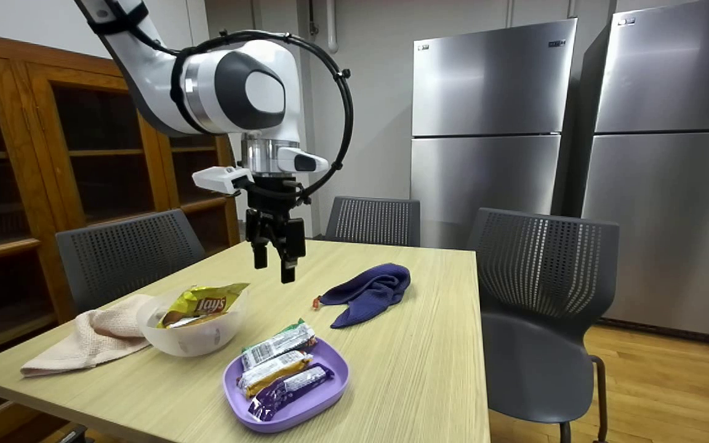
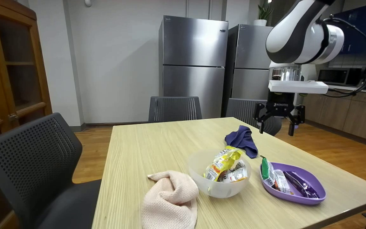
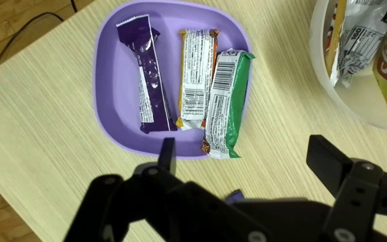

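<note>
My black gripper [image 1: 274, 264] is open and holds nothing. It hangs above the table, apart from everything, and also shows in an exterior view [image 2: 276, 129] and the wrist view [image 3: 243, 148]. A purple plate [image 3: 119, 84] holds a purple-wrapped bar [image 3: 151, 77], a yellow-orange bar [image 3: 195, 74] and a green bar [image 3: 225, 104], whose end overhangs the rim. A translucent bowl [image 1: 194, 338] holds a yellow Lay's bag [image 1: 207, 304] and other snack packets. A navy cloth [image 1: 379, 289] lies crumpled; only its tip [image 3: 234, 196] shows in the wrist view.
A pink cloth [image 2: 170, 197] lies beside the bowl, touching it. Dark chairs [image 1: 539, 277] stand around the wooden table [image 1: 428, 369]. Steel refrigerators [image 2: 192, 63] and a wooden cabinet [image 1: 84, 147] stand behind. A small orange-red piece [image 1: 316, 303] lies at the navy cloth's edge.
</note>
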You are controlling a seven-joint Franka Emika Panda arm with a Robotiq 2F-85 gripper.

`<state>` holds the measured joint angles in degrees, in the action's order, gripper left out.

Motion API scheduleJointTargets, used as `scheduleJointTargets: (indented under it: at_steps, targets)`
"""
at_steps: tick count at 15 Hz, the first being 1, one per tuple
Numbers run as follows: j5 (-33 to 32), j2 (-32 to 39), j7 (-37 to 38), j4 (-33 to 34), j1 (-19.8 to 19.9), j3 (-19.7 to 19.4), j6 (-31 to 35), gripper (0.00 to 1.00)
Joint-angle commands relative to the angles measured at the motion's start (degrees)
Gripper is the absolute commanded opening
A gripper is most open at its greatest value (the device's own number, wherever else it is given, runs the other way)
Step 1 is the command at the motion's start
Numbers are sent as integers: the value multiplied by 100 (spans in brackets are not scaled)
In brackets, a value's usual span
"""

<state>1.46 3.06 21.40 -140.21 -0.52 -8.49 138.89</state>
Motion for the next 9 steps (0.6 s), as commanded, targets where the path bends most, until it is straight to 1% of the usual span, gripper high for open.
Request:
scheduleJointTargets:
  at_steps: [1, 4, 9]
  targets:
    - [-252, -618, -88, -384, 47, 283, -122, 100]
    - [-306, -952, -118, -623, 1, 523, -100, 100]
    - [-171, -1515, -199, -1006, -59, 876, -126, 100]
